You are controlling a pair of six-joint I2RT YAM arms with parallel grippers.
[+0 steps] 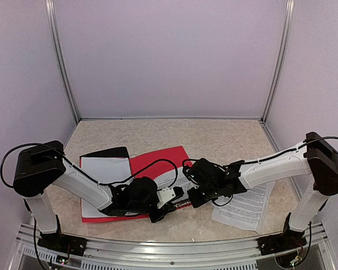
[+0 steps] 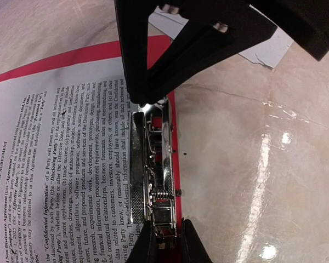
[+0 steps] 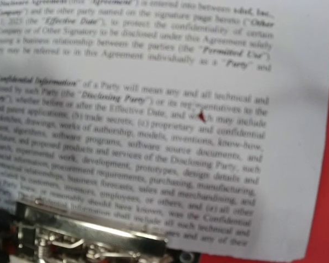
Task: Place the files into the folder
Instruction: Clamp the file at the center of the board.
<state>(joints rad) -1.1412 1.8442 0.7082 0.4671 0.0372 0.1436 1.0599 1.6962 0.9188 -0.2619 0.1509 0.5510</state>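
Creasing of the printed sheet (image 2: 71, 164), lying in the red folder (image 1: 163, 160) under the metal clip (image 2: 153, 164), is being risked should that clip, being pinched at its end by the left claw (image 2: 167, 246), be snapped shut beside the closed right claw (image 2: 142, 93).

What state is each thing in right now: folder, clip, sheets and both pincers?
Red folder: open, flat on the table.
Metal clip: lying over the printed sheet's edge.
Printed sheet: inside the folder, one edge under the clip.
Second printed sheet: loose on the table, outside the folder.
Left pincer: closed on the clip's near end.
Right pincer: shut, empty, tip at the clip's far end.
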